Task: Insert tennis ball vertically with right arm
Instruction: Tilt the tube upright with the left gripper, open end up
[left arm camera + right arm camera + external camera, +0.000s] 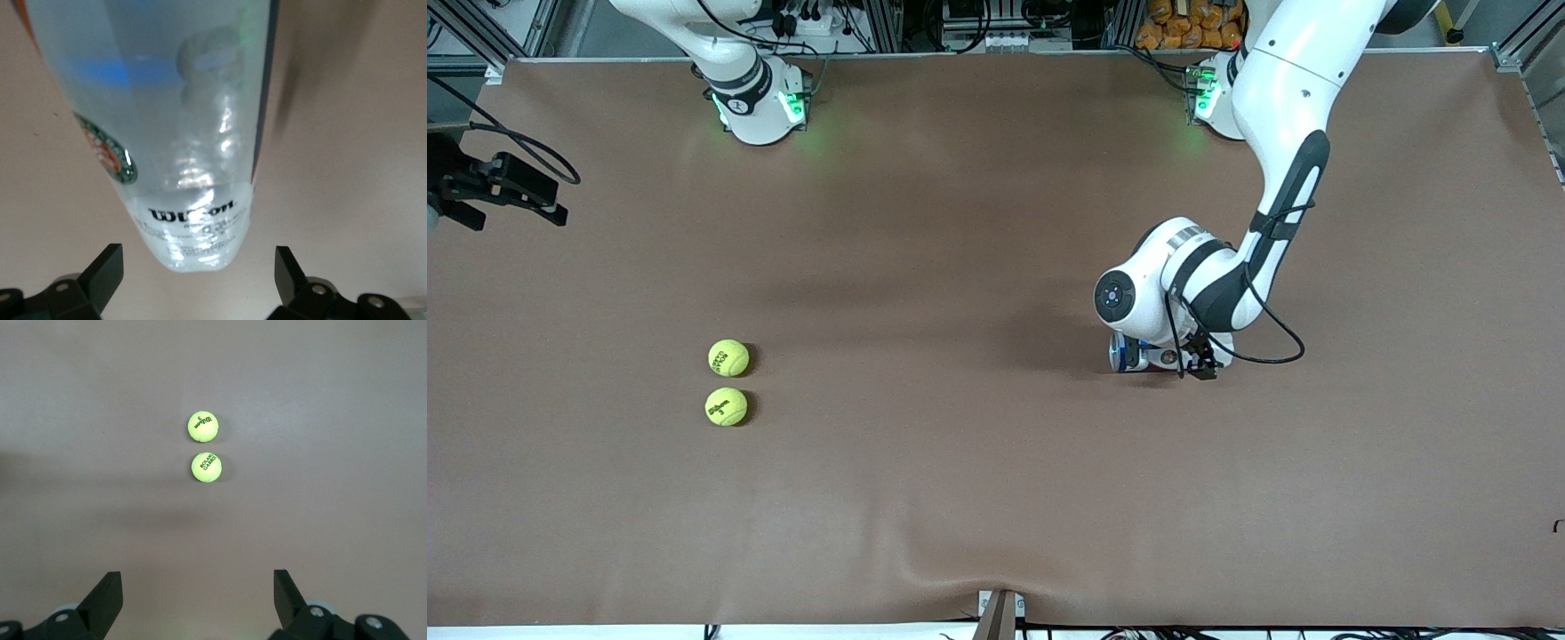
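Note:
Two yellow tennis balls lie side by side on the brown table, the Roland Garros ball point(728, 357) point(206, 467) and the Wilson ball point(726, 406) point(203, 427), which is nearer the front camera. My right gripper point(197, 597) point(511, 209) hangs high above the table at the right arm's end, open and empty, with both balls well below it. A clear Wilson ball can point(173, 133) point(1138, 356) lies on the table. My left gripper point(197, 270) point(1183, 360) is low over the can's end, open, its fingers point(107, 270) wide apart and not touching it.
The left arm's wrist and loose black cable point(1272, 347) cover most of the can in the front view. The table mat has a raised wrinkle at its front edge point(996, 578). Both arm bases point(760, 107) stand along the edge farthest from the front camera.

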